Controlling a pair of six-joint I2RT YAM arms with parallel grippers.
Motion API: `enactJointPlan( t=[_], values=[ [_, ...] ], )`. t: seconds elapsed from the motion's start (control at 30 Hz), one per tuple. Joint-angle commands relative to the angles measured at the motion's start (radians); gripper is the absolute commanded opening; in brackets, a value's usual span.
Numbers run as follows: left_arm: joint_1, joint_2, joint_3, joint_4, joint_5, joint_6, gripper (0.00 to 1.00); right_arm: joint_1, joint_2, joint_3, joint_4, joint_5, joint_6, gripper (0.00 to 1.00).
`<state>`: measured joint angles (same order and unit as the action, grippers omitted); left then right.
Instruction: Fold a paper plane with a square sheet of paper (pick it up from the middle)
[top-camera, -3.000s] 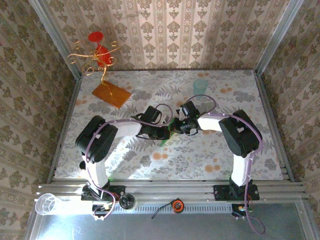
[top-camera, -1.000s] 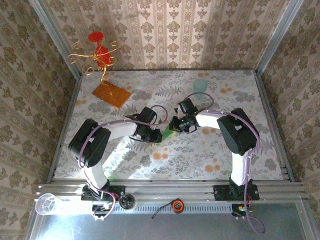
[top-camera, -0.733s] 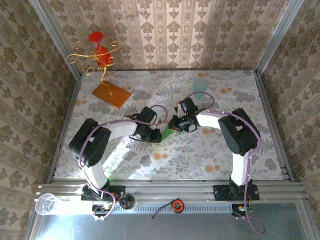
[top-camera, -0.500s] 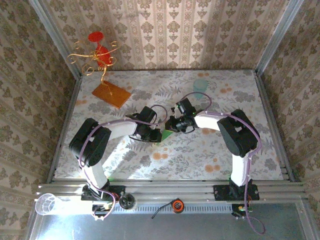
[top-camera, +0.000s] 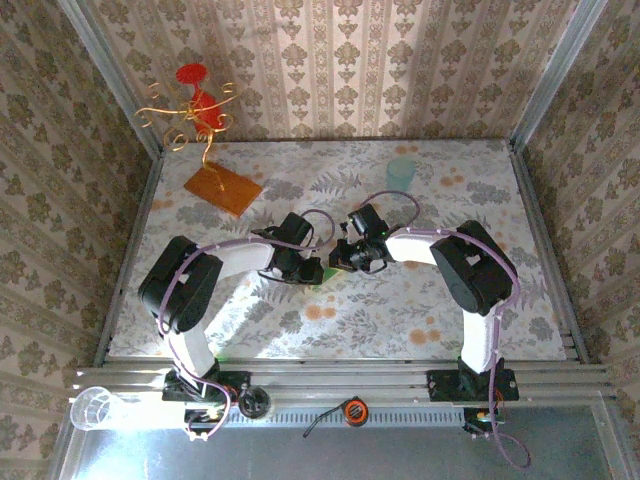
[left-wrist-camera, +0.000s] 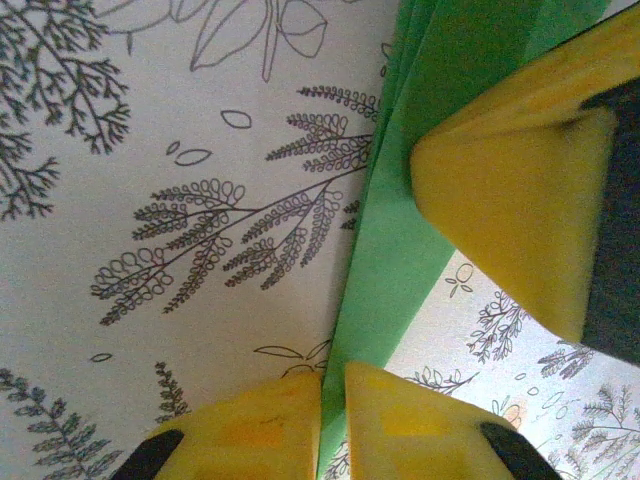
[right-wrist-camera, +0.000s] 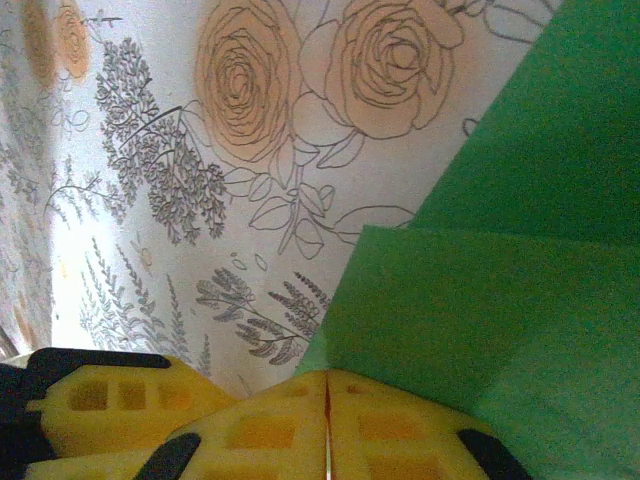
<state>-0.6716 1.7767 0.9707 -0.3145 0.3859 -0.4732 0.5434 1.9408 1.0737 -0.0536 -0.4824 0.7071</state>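
The flower-patterned table (top-camera: 420, 320) is lying open along its near and right edges. The left arm (top-camera: 235, 262) and the right arm (top-camera: 430, 245) are bending inward, wrists close together at its middle. An orange-brown board (top-camera: 222, 187) is sitting near the far left corner and a pale cup (top-camera: 401, 172) near the far edge, both well apart from the arms. The green paper plane (left-wrist-camera: 400, 250) is lying mid-table between the wrists. The left gripper (left-wrist-camera: 333, 375) is pinching its long edge. The right gripper (right-wrist-camera: 327, 375) is holding its fingers pressed together, tips at a folded flap's corner.
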Motion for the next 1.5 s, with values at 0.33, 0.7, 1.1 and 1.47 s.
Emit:
enactJointPlan(
  t=[0.33,0.7,1.1,1.47],
  values=[
    [-0.004,-0.011,-0.012,0.001,0.006,0.03,0.16,-0.013,0.07,-0.004,-0.063,0.048,-0.047,0.09],
    [-0.01,-0.149,-0.054,0.105,-0.046,-0.074,0.26,-0.017,0.062,-0.03,-0.047,0.046,-0.036,0.09],
    [-0.018,-0.039,-0.09,0.3,0.104,-0.202,0.07,-0.02,0.061,-0.032,-0.041,0.038,-0.02,0.06],
    [-0.002,-0.046,-0.117,0.273,0.087,-0.182,0.0,-0.023,0.064,-0.032,-0.036,0.037,-0.011,0.05]
  ],
)
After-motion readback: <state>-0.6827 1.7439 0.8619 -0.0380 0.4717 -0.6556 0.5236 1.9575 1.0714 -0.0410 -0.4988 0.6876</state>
